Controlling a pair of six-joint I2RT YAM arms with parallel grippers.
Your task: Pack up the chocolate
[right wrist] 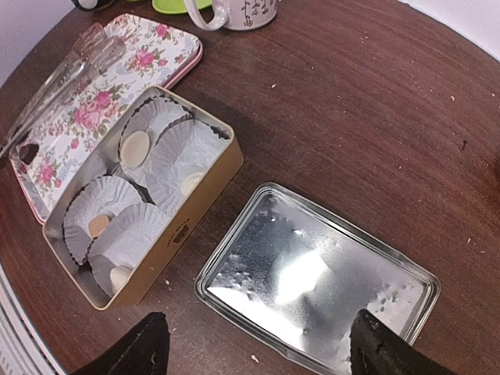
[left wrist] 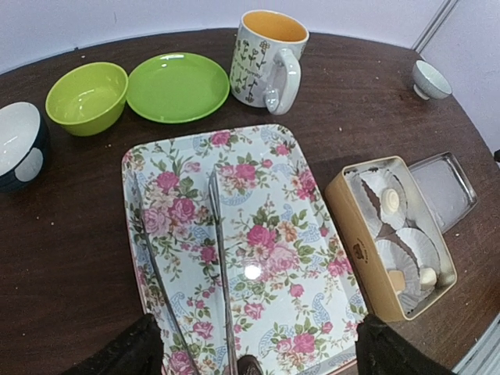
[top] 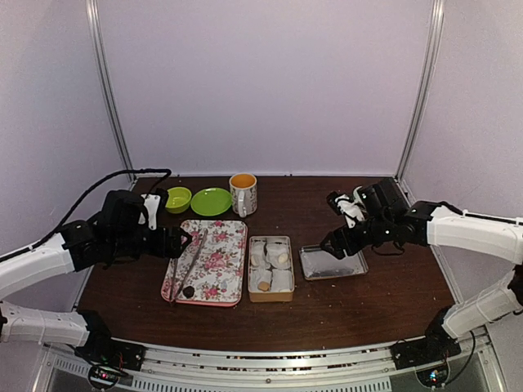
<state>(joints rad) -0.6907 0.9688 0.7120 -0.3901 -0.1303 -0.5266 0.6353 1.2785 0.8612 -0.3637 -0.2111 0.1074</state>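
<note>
I can read no writing: the tan tin (right wrist: pixel 176 234) carries a small dark emblem on its side wall, too small to make out, and the mug (left wrist: pixel 266 58) shows only drawn flowers. The chocolate (top: pixel 189 291), a tiny near-black roundish lump, lies at the near end of the floral tray (top: pixel 225 269), just by the joined end of the metal tongs (left wrist: pixel 219 250). My left tool (top: pixel 181 242) hangs over the tray, fingers spread wide, gripping nothing. My right tool (right wrist: pixel 262 351) stands wide too, empty, above the silvery lid (right wrist: pixel 312 273) on the surface (right wrist: pixel 375 117).
</note>
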